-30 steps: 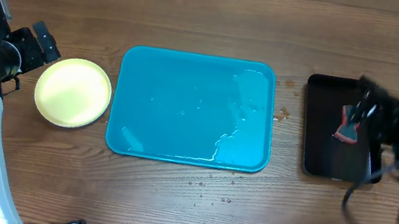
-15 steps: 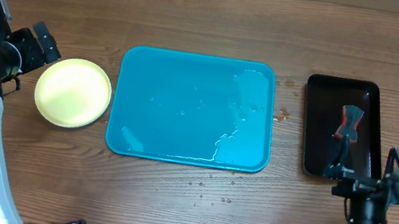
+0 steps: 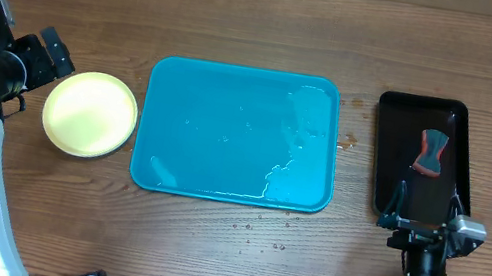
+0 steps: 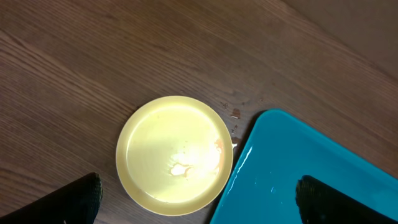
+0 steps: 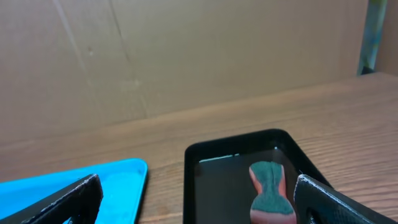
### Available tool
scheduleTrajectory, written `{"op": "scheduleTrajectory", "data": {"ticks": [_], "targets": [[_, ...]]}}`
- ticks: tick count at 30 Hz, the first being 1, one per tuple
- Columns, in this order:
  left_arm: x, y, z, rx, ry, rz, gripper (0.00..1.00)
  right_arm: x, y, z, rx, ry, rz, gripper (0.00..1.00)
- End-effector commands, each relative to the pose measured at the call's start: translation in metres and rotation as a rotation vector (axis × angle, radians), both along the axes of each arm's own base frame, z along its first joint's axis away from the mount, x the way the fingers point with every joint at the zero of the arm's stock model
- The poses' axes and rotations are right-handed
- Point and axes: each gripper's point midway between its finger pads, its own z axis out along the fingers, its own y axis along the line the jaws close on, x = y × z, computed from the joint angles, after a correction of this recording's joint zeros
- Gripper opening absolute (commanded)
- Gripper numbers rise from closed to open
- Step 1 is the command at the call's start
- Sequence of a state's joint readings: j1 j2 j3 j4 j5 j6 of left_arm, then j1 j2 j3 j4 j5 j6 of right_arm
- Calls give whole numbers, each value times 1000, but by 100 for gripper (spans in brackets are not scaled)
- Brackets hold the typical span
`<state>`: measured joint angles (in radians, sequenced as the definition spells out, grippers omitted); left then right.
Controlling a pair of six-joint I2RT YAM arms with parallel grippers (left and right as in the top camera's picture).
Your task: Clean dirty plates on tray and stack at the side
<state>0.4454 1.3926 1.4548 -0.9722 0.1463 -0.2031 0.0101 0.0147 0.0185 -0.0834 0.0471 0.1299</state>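
A pale yellow-green plate [image 3: 90, 114] lies on the wooden bench [image 3: 247, 16], just beside the left short edge of the blue tray [image 3: 231, 105]. From the left wrist view the plate [image 4: 174, 155] is very close to the rim of the blue tray [image 4: 311, 168], but it is not possible to tell if they touch. The plate shows a small whitish mark near its centre and a faint reddish smear at its rim next to the tray. It is also not clear if other plates lie under it.

The blue tray carries no plate; only a thin film of water [image 3: 297, 167] shines on its right part. Some small drops [image 3: 260, 232] sit on the bench in front of the tray.

The left tool [image 3: 47, 57] hangs to the left of the plate, with its fingers [image 4: 74, 202] spread wide and holding nothing.

At the right stands a black tray [image 3: 392, 174], well apart from the plate. A red and dark grey sponge [image 3: 432, 154] lies inside it. The right tool [image 3: 427, 206] is at the near end of the black tray, its fingers [image 5: 336, 199] also spread wide and empty. In the right wrist view the sponge [image 5: 270, 186] is seen between them but apart from them, and a cardboard wall [image 5: 186, 56] stands behind the bench.
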Motion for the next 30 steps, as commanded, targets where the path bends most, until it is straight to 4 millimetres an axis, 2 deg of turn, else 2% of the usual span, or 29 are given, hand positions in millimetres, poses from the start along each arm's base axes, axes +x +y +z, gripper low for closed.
{"op": "scheduleTrajectory", "data": {"ticks": [1, 23, 27, 30], "targets": [[1, -1, -1, -7, -3, -4, 100, 0, 7, -2, 1, -5, 38, 100], [1, -1, -1, -7, -2, -3, 100, 0, 7, -2, 1, -3, 39, 100], [-12, 4, 13, 59, -21, 36, 100, 0, 7, -2, 1, -3, 38, 100], [-14, -12, 34, 137, -140, -37, 100, 0, 7, -2, 1, -3, 39, 100]]}}
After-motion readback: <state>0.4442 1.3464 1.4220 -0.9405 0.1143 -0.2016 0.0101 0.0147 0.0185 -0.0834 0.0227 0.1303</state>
